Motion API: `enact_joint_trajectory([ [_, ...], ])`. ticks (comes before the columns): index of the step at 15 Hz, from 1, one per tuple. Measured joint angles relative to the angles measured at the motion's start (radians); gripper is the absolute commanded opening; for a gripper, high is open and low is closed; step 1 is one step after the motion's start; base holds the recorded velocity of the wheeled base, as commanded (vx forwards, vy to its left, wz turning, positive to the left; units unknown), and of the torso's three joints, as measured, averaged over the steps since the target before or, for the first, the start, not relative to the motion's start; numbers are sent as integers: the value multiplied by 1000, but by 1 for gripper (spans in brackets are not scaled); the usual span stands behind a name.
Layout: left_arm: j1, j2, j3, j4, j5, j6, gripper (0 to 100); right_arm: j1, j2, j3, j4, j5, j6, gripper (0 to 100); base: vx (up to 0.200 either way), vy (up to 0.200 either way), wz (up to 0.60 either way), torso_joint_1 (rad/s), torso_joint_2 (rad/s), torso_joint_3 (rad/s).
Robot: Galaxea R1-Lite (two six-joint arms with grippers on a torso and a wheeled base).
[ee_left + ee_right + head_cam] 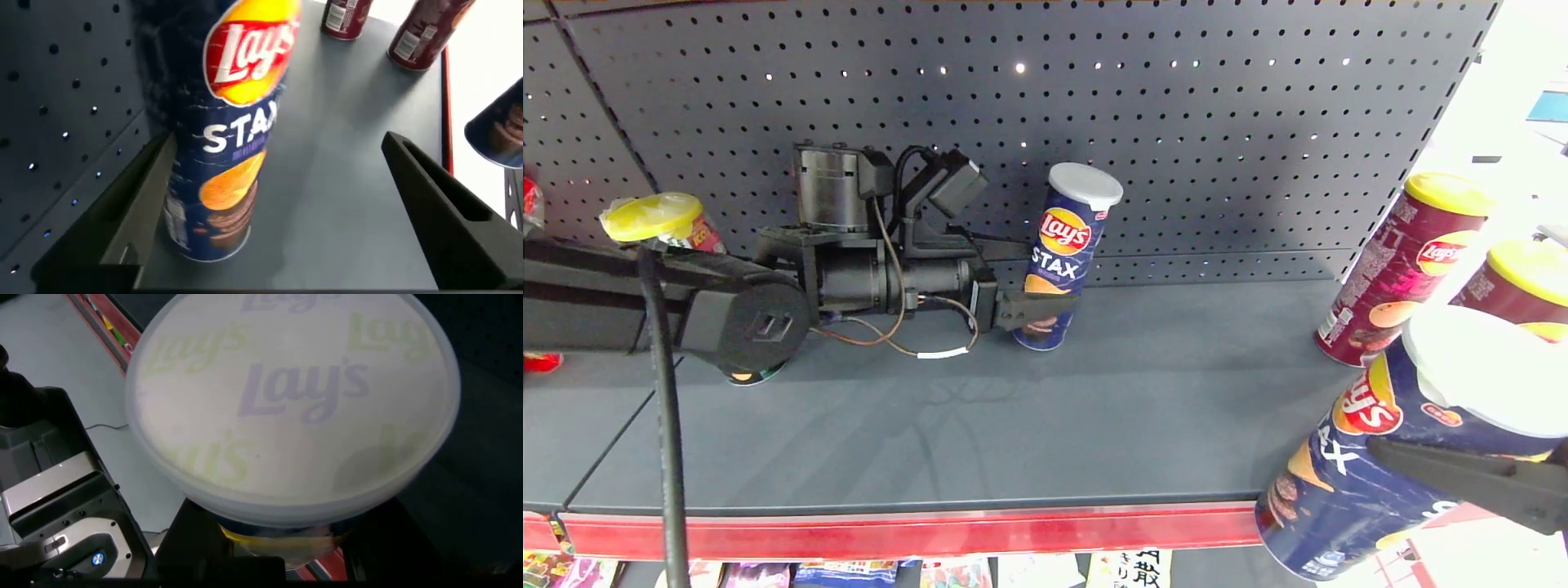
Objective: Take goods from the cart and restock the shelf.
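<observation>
Fingers [433,204] of the left gripper [279,147] are standing wide apart on either side of a blue can [1066,253]. One finger is lying just beside the can's lower wall, though we cannot tell whether it is touching, and the other is sitting well clear of it. The blue can is resting on its base on the grey shelf [931,425], close to the perforated back panel [1217,147], and it is leaning a little to the right in the head view. Its white lid [1086,184] is sitting closed on top.

At the right, we are seeing the right gripper [1413,457] clamping a second blue can [1347,474]. One dark finger is pressing across its side, and the can is hanging tilted off the shelf's front right corner, beyond the red edge strip [915,531]. In the right wrist view, its pale lid [294,400] is facing the camera.

Two maroon cans [1401,269] with yellow lids are standing on the right end of the shelf. Another yellow-lidded can [658,219] is showing behind the left arm at the left end.
</observation>
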Motion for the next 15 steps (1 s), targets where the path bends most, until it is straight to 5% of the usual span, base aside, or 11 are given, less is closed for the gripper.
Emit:
enact_joint_trajectory([
  [8, 45, -39, 89, -1, 1, -2, 100, 0, 1, -2, 0, 2, 0, 0, 0, 0, 0, 0, 0, 0],
  [15, 74, -36, 74, -1, 10, 1, 100, 0, 1, -3, 0, 0, 0, 0, 0, 0, 0, 0, 0, 0],
])
